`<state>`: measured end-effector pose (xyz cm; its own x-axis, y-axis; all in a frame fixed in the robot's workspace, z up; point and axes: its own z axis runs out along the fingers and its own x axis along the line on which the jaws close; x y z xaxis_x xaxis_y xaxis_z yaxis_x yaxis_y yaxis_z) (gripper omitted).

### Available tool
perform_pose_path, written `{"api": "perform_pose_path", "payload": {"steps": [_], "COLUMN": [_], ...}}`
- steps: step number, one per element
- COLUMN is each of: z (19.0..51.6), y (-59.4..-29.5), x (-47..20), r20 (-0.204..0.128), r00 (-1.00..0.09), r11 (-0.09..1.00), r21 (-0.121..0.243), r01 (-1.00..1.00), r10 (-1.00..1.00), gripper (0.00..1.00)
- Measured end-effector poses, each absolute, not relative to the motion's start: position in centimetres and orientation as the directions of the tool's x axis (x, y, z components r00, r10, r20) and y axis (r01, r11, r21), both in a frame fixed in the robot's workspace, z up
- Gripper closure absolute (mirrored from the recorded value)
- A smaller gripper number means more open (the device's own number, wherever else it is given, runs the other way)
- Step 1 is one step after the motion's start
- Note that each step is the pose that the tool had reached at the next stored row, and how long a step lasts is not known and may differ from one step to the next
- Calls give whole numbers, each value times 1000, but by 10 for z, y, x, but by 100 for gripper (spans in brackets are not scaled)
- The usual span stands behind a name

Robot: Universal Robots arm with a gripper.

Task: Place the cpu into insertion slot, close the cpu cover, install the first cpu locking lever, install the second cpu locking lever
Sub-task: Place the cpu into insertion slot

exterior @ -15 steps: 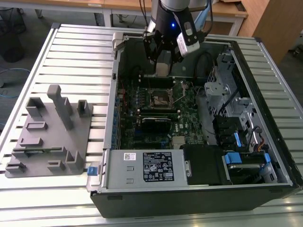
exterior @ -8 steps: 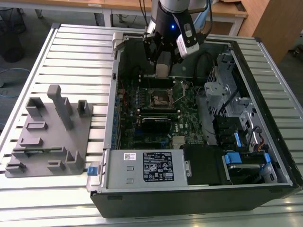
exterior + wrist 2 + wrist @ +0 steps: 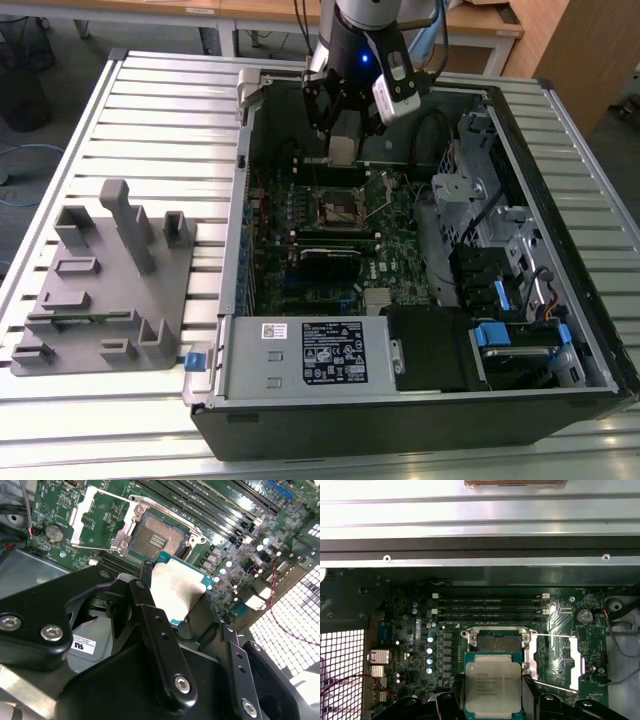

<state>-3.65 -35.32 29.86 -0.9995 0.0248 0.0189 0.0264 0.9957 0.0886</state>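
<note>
Slatted metal bench (image 3: 150, 110); upper centre of exterior view, black gripper (image 3: 343, 150) pinches silver square cpu (image 3: 492, 687) near metal-framed insertion slot (image 3: 499, 642); misalignment could bend contacts.

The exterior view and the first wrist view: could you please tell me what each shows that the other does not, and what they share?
Exterior view: the grey fixture tray and the power supply box. First wrist view: the cpu face-on between the jaws, and the cpu cover swung open. Shared: the empty insertion slot on the green board.
</note>
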Motion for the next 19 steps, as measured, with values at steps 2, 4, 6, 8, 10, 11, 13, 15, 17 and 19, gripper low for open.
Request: {"api": "perform_pose_path", "payload": {"steps": [2,4,6,8,10,11,13,15,17,19], "z": [298,298,298,298,297,297,297,297,297,296], "y": [-353,-353,-353,-353,-353,-353,-353,-353,-353,-353], "x": [-36,-36,-36,-36,-36,-36,-36,-36,-36,-36], "r20": [19,19,19,19,19,19,19,19,18,18], "r00": [-1000,-1000,-1000,-1000,-1000,-1000,-1000,-1000,-1000,-1000], "r11": [996,996,996,996,996,996,996,996,996,996], "r21": [88,89,89,89,89,89,89,89,89,89], "r01": [26,26,26,26,26,26,26,26,26,26], "r10": [25,25,25,25,25,25,25,25,25,25], "gripper": [46,46,46,46,46,46,46,46,46,46]}}
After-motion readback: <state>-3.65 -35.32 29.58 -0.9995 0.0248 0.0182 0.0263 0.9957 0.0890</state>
